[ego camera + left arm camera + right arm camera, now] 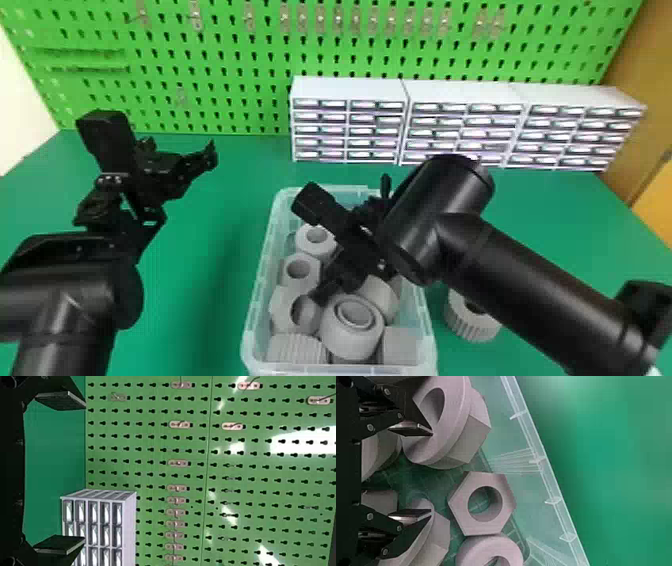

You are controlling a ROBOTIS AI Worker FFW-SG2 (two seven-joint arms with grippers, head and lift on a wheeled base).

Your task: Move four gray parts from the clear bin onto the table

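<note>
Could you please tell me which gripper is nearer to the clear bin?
The right gripper, which is inside the clear bin; the left gripper is outside, to its left.

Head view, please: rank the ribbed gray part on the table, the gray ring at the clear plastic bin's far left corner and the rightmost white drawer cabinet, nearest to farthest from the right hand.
1. Gray ring: in the bin, left of the right hand.
2. Ribbed gray part: right of the bin.
3. White drawer cabinet: back right.
</note>
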